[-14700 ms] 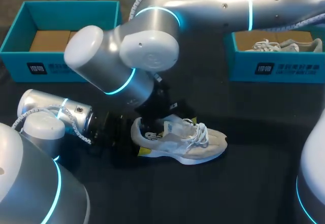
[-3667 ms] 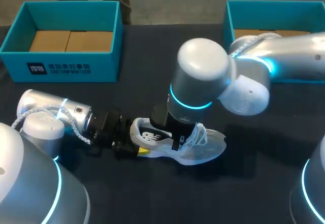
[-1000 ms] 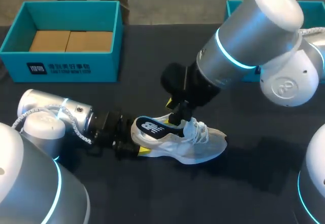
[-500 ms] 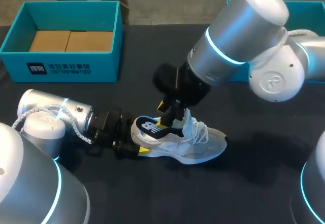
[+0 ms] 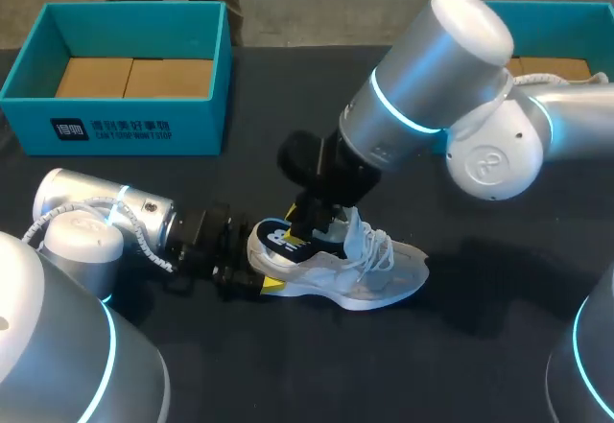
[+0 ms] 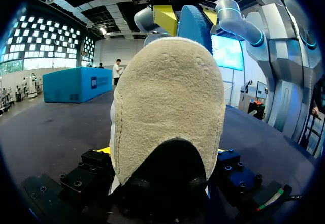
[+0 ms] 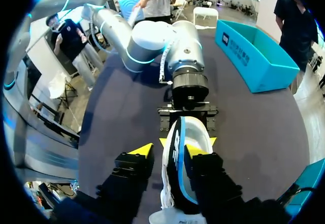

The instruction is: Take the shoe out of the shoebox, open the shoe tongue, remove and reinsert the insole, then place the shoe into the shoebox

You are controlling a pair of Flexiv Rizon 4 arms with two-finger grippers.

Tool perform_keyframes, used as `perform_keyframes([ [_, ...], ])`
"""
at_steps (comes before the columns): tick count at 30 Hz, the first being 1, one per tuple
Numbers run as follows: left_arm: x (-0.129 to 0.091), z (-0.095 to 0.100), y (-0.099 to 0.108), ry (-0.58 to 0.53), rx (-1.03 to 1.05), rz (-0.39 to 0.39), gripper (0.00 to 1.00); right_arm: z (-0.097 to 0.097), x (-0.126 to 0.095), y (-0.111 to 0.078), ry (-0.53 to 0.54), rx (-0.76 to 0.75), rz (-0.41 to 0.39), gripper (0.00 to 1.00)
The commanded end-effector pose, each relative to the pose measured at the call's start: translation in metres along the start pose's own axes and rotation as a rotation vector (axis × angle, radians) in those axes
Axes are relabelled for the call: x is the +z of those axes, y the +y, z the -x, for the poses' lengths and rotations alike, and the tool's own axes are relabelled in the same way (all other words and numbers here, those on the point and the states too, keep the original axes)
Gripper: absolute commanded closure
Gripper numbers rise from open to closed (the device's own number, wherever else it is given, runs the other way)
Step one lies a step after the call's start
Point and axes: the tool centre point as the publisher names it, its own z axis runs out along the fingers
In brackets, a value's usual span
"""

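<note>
One white-and-beige laced sneaker [image 5: 369, 274], one blue-and-black insole [image 5: 286, 241], two open teal cardboard shoeboxes [image 5: 113, 130] [image 5: 574, 22], two silver robot arms [image 5: 96, 217] [image 5: 432, 106] with glowing blue rings.

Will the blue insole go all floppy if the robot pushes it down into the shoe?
Probably a bit bendy: the insole looks like a thin sheet standing on edge between the right gripper's open fingers, so a hard push may buckle it. It is likely light, since it looks so thin. The shoe should not slide much, because the left gripper clamps its heel.
</note>
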Motion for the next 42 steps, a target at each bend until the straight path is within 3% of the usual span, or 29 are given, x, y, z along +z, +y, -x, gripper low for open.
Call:
perform_keyframes([
  [1, 0.001, 0.0, 0.002, -0.003, 0.0, 0.001, 1.0, -0.004, 0.002, 0.0, -0.012, 0.001, 0.003, 0.89],
  [5, 0.001, 0.0, 0.002, -0.003, 0.0, 0.001, 1.0, -0.009, -0.007, 0.003, -0.035, 0.002, -0.005, 0.92],
  [9, 0.001, 0.0, 0.002, -0.003, 0.0, 0.001, 1.0, -0.009, -0.011, 0.001, -0.041, 0.007, -0.009, 0.82],
  [11, 0.001, 0.0, 0.002, -0.003, 0.0, 0.001, 1.0, -0.009, -0.011, 0.0, -0.042, 0.01, -0.009, 0.89],
  [12, 0.001, 0.0, 0.002, -0.003, 0.0, 0.001, 1.0, -0.008, -0.01, -0.001, -0.041, 0.012, -0.008, 1.0],
  [24, 0.001, 0.0, 0.002, -0.003, 0.0, 0.001, 1.0, 0.007, -0.006, 0.001, -0.025, 0.0, -0.026, 0.65],
  [36, 0.001, 0.0, 0.002, -0.003, 0.0, 0.001, 1.0, 0.027, 0.002, 0.0, 0.006, -0.006, -0.039, 0.64],
  [42, 0.001, 0.0, 0.002, -0.003, 0.0, 0.001, 1.0, 0.024, 0.008, -0.005, 0.026, -0.007, -0.025, 0.56],
])
